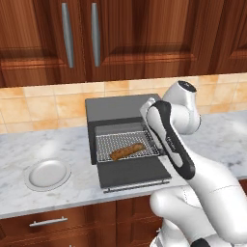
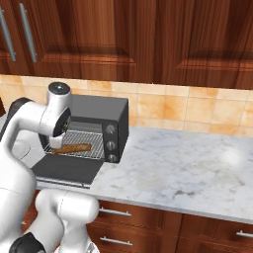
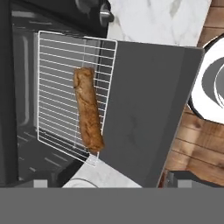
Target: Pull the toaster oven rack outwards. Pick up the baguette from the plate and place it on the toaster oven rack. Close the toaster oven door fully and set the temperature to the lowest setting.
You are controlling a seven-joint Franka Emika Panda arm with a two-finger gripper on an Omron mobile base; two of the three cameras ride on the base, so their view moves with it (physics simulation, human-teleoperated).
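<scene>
Your gripper (image 1: 155,126) hung spread and empty above the baguette (image 1: 128,151), lying crosswise on the rack (image 1: 126,146); the open door (image 1: 134,173) probably lay nearer you, below.

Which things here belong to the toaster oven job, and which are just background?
Job:
toaster oven
rack
baguette, lying on the rack
door, folded down
plate, bare
knobs

Background:
wall cupboards
drawers
counter

Base views flank toaster oven (image 1: 123,130); hand view looks down close above.
</scene>
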